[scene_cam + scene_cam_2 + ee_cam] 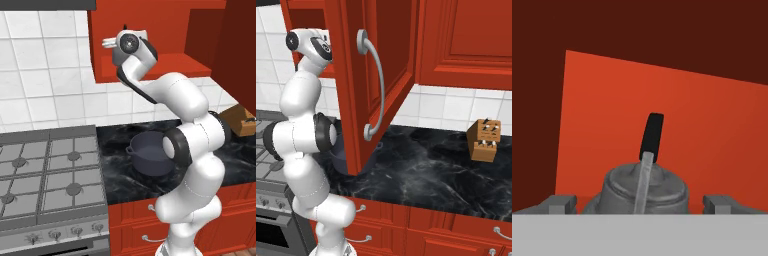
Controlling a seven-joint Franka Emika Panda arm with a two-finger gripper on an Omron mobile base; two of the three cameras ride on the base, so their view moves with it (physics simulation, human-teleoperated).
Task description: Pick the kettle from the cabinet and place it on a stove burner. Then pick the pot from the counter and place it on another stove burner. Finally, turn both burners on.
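First step: the gripper (640,202), jaws wide and empty, straddles the kettle (643,192) inside the cabinet (150,65). Next it should close on the handle and lift.

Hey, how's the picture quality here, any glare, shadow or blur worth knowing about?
Left base view: even, soft light, faint sheen on the counter, pot sharp. Right base view: the open red door is glossy and blocks much of the scene. Hand view: the kettle is slightly soft and close between the open gripper tips, cabinet back brightly lit, surroundings in dark shadow.
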